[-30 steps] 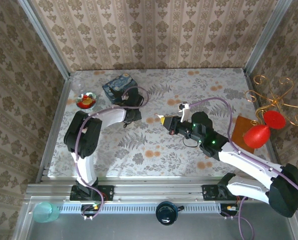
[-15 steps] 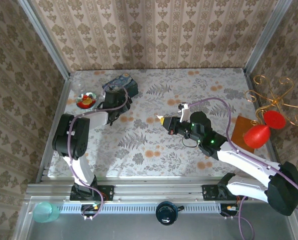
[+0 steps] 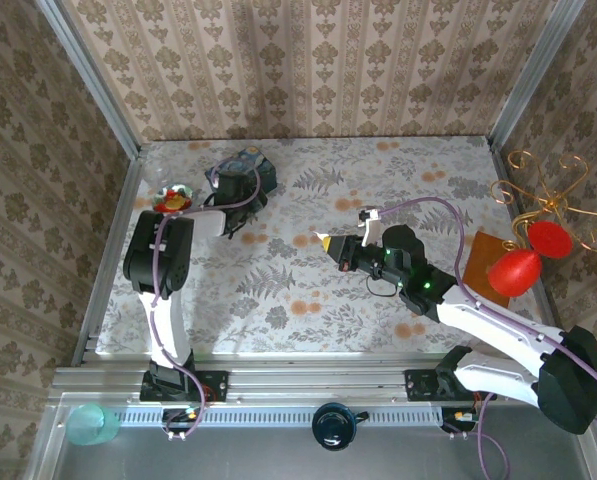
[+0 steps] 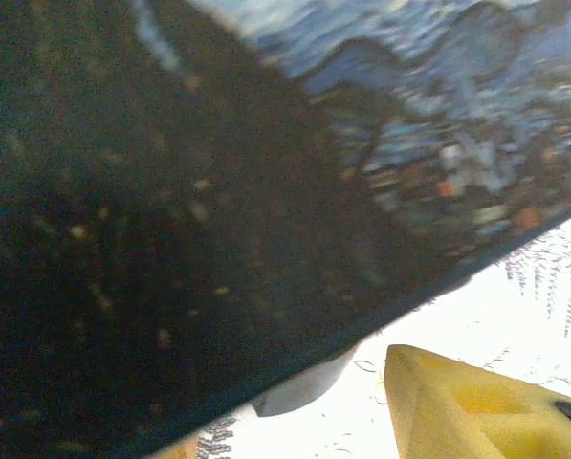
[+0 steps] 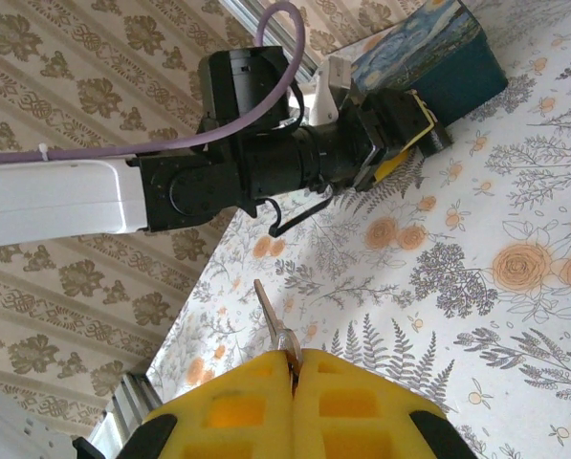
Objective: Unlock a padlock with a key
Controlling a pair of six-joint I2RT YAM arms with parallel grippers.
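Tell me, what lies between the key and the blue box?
Flowered tabletop, then the left gripper right at the box, in the right wrist view.

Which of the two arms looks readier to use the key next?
Right. The right gripper is shut on the key, whose blade sticks out free in front of it. The left gripper sits against the blue box, jaws apart, with no key in it.
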